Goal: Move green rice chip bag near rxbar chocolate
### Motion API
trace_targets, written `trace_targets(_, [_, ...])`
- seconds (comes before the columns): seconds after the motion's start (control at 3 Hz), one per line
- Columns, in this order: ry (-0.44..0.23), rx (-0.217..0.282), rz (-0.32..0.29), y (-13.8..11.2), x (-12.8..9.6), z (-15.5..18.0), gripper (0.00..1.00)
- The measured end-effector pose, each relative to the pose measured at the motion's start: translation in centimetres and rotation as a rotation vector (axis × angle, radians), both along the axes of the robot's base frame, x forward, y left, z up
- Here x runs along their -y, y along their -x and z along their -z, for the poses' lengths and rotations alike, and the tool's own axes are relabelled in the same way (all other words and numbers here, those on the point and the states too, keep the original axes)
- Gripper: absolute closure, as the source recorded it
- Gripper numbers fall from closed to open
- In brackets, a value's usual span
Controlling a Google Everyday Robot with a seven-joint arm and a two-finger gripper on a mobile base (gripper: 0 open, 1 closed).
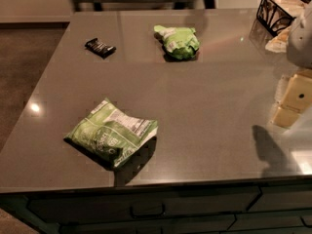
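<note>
The green rice chip bag (178,42) is small, lumpy and lime green with a white patch. It lies at the far middle of the grey countertop (209,106). The rxbar chocolate (100,47) is a thin black wrapper to the bag's left, about a bag's width or more away. My gripper (292,104) is at the right edge of the view, pale yellow, well above the counter. It is well to the right of the bag and nearer the front, and it holds nothing that I can see.
A larger flat green bag with a white nutrition label (113,133) lies at the front left. A black wire basket (279,12) stands at the far right corner. The counter's front edge has drawers (146,208) below. Carpeted floor is to the left.
</note>
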State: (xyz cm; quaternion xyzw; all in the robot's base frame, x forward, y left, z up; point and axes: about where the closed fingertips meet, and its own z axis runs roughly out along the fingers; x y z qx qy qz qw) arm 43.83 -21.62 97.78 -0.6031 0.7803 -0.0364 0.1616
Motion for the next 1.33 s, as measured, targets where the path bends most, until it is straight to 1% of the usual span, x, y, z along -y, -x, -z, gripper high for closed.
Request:
trace_targets(0.33, [0.0,0.0,0.0,0.0,0.0,0.0,0.0])
trace_targets(0.67, [-0.018,-0.006,0.037,-2.5,-0.7,0.2,0.0])
trace_targets(1.0, [-0.06,-0.001,0.132,-8.0,-1.7,1.1,0.0])
trace_targets(1.33, [-0.087,0.017,0.243,-14.0,-3.0,2.2,0.0])
